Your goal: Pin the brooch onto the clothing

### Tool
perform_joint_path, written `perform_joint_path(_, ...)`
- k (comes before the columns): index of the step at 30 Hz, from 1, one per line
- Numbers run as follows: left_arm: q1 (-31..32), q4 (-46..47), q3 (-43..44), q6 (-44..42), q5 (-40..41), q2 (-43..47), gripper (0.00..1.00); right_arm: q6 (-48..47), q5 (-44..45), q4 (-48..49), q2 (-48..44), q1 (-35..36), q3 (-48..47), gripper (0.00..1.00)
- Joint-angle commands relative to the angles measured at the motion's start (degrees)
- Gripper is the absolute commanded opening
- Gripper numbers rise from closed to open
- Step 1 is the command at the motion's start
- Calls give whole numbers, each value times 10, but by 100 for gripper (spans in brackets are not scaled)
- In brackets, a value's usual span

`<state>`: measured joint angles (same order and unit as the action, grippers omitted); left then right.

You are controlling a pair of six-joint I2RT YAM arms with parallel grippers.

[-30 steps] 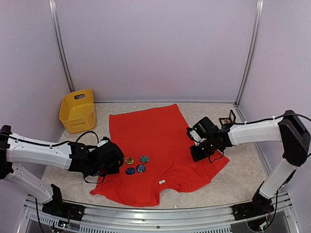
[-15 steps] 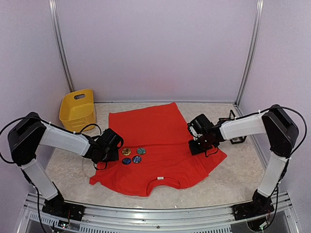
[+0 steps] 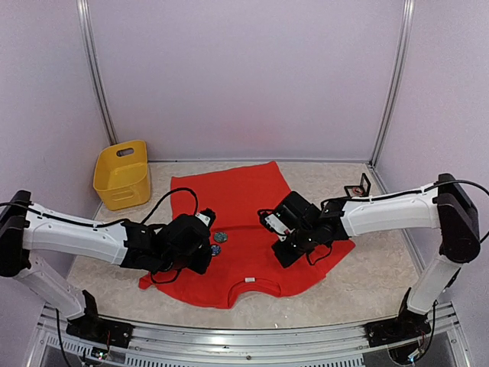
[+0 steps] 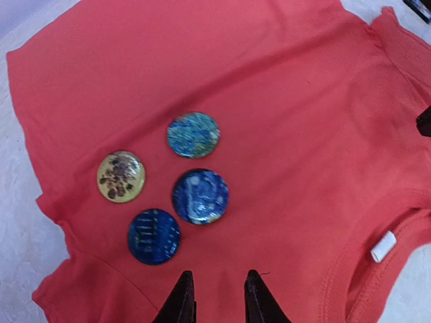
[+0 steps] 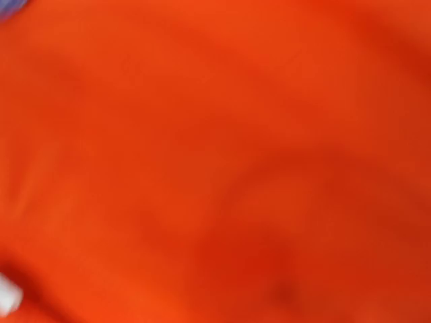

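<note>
The clothing (image 3: 244, 195) is a red-orange T-shirt lying flat, neck towards the near edge, with a white neck label (image 4: 383, 246). Several round brooches lie on it: teal (image 4: 193, 134), yellow (image 4: 121, 176), swirled blue (image 4: 200, 196) and dark blue (image 4: 153, 235). My left gripper (image 4: 215, 276) hovers just near of them, its jaws a narrow gap apart with only bare fabric between. In the top view it (image 3: 200, 246) covers most of the brooches. My right gripper (image 3: 284, 251) sits low on the shirt's right half. Blurred red cloth (image 5: 215, 134) fills its wrist view, hiding its fingers.
A yellow bin (image 3: 122, 174) stands at the back left of the table. A small black-framed stand (image 3: 357, 187) sits at the back right beyond the shirt. Metal posts rise along the enclosure's back wall.
Both arms have swung inward over the shirt. The left gripper moved right, over the brooches. The right gripper moved left and nearer, slightly up, still over the shirt's right half.
</note>
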<state>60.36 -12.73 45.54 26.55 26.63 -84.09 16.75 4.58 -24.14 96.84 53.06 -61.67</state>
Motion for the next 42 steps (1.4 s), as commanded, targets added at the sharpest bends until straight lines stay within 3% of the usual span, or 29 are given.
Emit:
perform_joint_path(1,65,-81,4,-17,-51,-24,22,81,-44,-58,8,35,45,0)
perform_joint_path(5,131,-82,-9,-26,-79,-77,21,129,-83,-58,8,63,83,0)
perform_joint_path(9,158,-118,-6,4,-92,-119,19,173,-75,-100,-14,93,96,0)
perform_joint_path(16,194,-204,-40,66,-205,-62,19,261,-109,-111,-52,155,155,0)
perform_joint_path(22,244,-218,-38,71,-294,-47,21,281,-106,-165,-93,180,129,0)
perform_joint_path(26,240,-248,33,47,-255,-27,26,243,-44,-195,-121,169,63,0)
perform_joint_path(29,184,-242,53,34,-221,16,28,207,40,-213,-132,105,43,0)
perform_joint_path(35,-36,-203,11,59,-130,90,28,128,75,-118,-143,-86,96,0)
perform_joint_path(42,-182,-112,-136,138,-114,166,28,114,46,-34,-139,-162,181,0)
